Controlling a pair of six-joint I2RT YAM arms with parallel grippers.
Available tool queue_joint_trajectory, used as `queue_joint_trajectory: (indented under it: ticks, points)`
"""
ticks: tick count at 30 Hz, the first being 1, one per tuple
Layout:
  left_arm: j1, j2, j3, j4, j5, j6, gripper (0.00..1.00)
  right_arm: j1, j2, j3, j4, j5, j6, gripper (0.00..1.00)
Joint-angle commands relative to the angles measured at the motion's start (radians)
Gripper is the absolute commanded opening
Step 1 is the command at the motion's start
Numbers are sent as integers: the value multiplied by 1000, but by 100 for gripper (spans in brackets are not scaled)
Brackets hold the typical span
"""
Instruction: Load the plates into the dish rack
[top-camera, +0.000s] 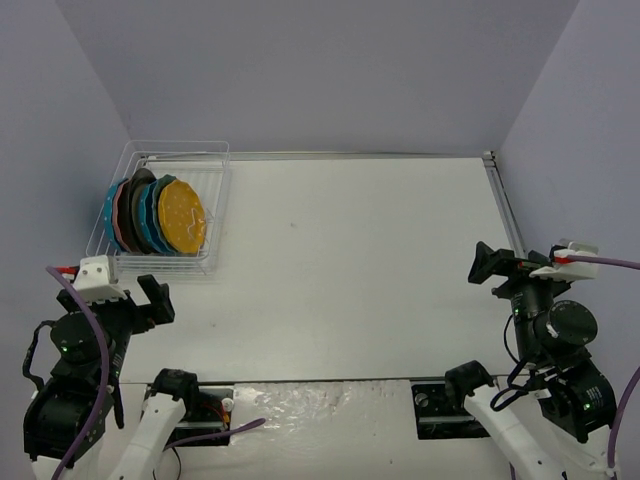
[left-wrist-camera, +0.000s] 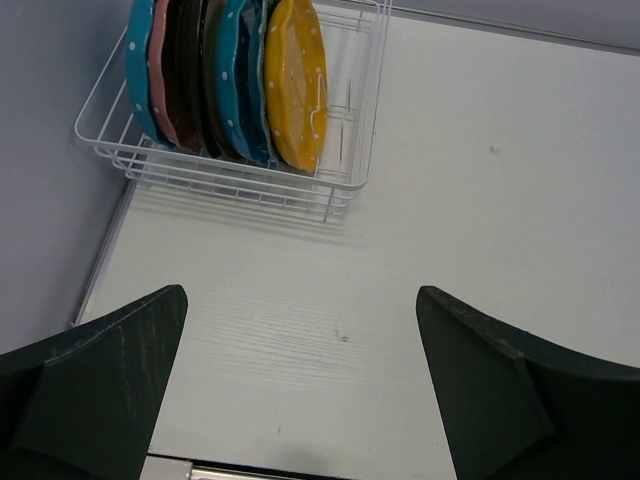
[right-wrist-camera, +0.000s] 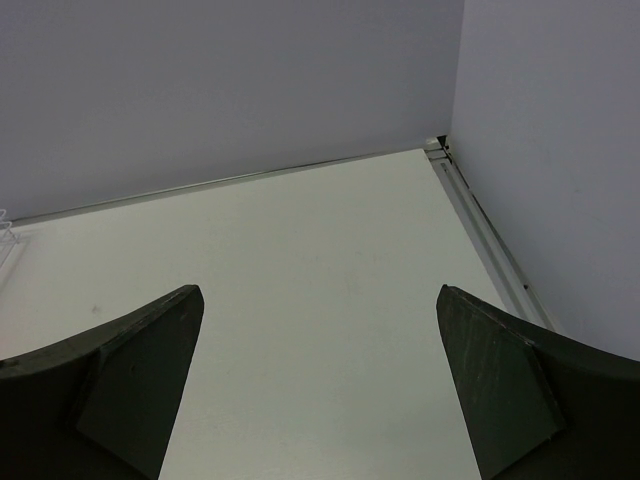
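White wire, that's the dish rack (top-camera: 181, 151) (left-wrist-camera: 250, 190), and it's parked in the far-left corner of the table (top-camera: 350, 260), right up by the left wall. The plates (top-camera: 150, 212) (left-wrist-camera: 215, 80) are all in it, standing on edge and packed face to face in the near part of the rack. The row runs left to right across the rack, so each plate's flat side looks sideways toward the middle of the table, tipped back a little.

The dotted yellow plate (top-camera: 182, 218) (left-wrist-camera: 295, 85) is the rightmost one. Behind it come blue ones, a couple of dark ones, then pink, with a blue one on the far left. The dark ones blur together, so I can't split them cleanly.

Left gripper (top-camera: 140, 298) (left-wrist-camera: 300, 295) hangs high over the table's front edge, well short of the rack. Its arm is folded up over its base and aimed at the plates. Jaws spread wide, nothing between them.

Right gripper (top-camera: 500, 268) (right-wrist-camera: 320, 290) is way over by the right wall, well apart from the rack. That arm is folded back too and looks at the bare far-right corner. It's also gaping and empty.
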Motion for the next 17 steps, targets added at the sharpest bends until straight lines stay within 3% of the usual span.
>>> queue_joint_trajectory:
  ticks: [1,17]
  points:
    - [-4,32,-4,69,3,-23,97,6,3,7,86,24,-22,100]
    - [-4,37,-13,79,6,-26,97,6,-11,6,85,18,-28,100]
